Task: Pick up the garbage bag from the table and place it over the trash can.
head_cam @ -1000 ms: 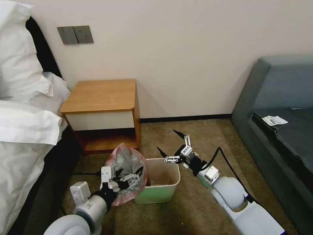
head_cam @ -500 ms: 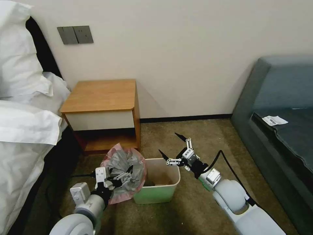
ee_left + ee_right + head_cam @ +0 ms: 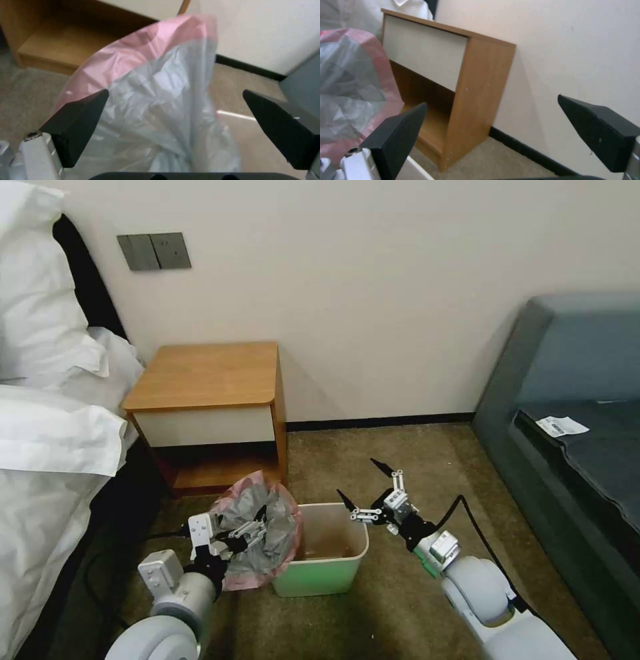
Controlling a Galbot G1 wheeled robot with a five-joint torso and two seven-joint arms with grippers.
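Observation:
The garbage bag [image 3: 267, 527], crinkly grey with a pinkish rim, hangs spread open on my left gripper at the left side of the trash can [image 3: 320, 580] and rises above its cream rim. My left gripper [image 3: 245, 527] is open. In the left wrist view the bag [image 3: 160, 100] spreads between and beyond that gripper's [image 3: 175, 93] wide-apart black fingers. My right gripper [image 3: 360, 481] hovers open over the bin's far right corner, holding nothing. The right wrist view looks past this gripper [image 3: 492, 100] at the table [image 3: 476, 75] and the bag [image 3: 350, 87]. The table [image 3: 207, 377] has a bare top.
A bed with white linen [image 3: 47, 447] fills the left side. A grey sofa [image 3: 573, 413] with a paper slip [image 3: 561, 426] stands at the right. A black cable [image 3: 467, 513] trails from my right arm over the carpet [image 3: 373, 607]. The wall is close behind.
My left gripper has drawn back leftward from the bin, and the bag has shifted a little with it. My right gripper has drifted to the right and slightly nearer.

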